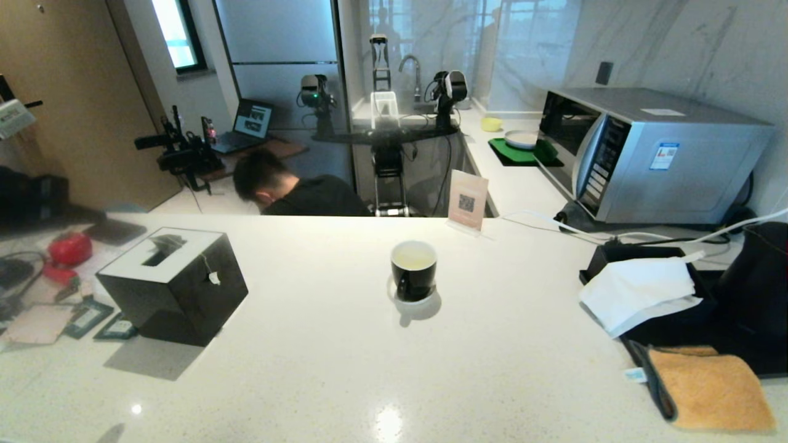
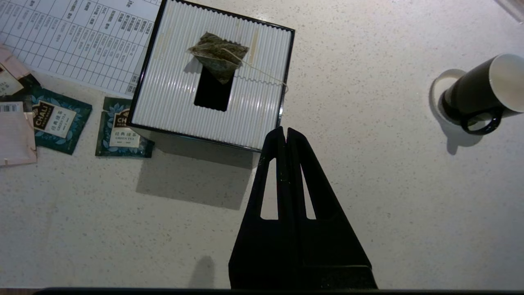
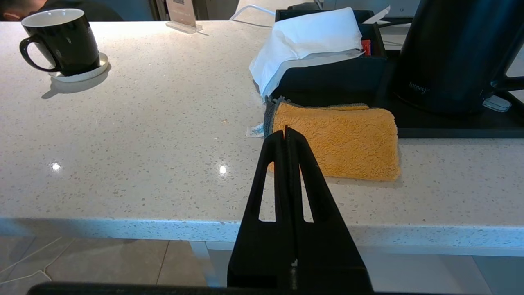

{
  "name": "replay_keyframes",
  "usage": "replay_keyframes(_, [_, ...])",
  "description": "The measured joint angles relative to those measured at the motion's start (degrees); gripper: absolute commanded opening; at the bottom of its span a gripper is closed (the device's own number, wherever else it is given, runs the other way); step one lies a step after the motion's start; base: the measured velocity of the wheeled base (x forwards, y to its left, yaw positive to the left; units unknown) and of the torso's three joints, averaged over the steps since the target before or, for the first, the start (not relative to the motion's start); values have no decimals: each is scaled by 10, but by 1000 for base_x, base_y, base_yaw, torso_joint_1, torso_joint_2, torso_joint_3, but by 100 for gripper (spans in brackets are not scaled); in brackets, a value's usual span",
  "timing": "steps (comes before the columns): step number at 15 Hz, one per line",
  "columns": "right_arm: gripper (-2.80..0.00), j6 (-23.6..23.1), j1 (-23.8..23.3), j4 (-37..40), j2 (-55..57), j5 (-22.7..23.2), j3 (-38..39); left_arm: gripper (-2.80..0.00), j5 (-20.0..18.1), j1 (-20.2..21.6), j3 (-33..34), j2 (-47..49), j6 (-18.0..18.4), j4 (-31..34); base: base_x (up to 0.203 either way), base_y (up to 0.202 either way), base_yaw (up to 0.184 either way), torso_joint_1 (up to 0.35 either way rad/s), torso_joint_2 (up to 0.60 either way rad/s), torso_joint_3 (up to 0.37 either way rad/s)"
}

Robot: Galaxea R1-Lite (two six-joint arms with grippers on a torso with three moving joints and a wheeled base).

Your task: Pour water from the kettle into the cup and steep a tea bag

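Sachets [image 2: 123, 128] flat on counter [image 1: 320, 369], spare stock. Tissue box [image 1: 172, 283] serves as perch: tea bag [image 2: 219, 55] on its top, string over edge (easy to pinch). Left pincer [image 2: 285, 132] clenched, empty, above counter near box. Cup [image 1: 414, 269] on saucer [image 1: 425, 301], centre, holds pale liquid. Right pincer [image 3: 285, 131] clenched, empty, low before counter edge. Kettle [image 3: 450, 57] on tray, far right.

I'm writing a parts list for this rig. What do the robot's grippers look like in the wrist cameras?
The left gripper and the right gripper look alike: two matte black fingers, each a long tapering wedge that narrows to a thin tip, with an elongated triangular cut-out through it. A broad black base joins them. No cables, labels or markings show on either. Only the left arm appears in the head view.
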Motion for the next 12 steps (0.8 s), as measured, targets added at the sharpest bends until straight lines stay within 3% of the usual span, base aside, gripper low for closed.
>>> replay_keyframes(7, [-280, 0, 0, 0, 0, 0, 0, -280, 0, 10, -20, 65, 44, 3, 0, 0, 0, 0, 0, 0])
replay_keyframes(12, [-280, 0, 0, 0, 0, 0, 0, -280, -3, 32, -51, 117, 102, 3, 0, 0, 0, 0, 0, 0])
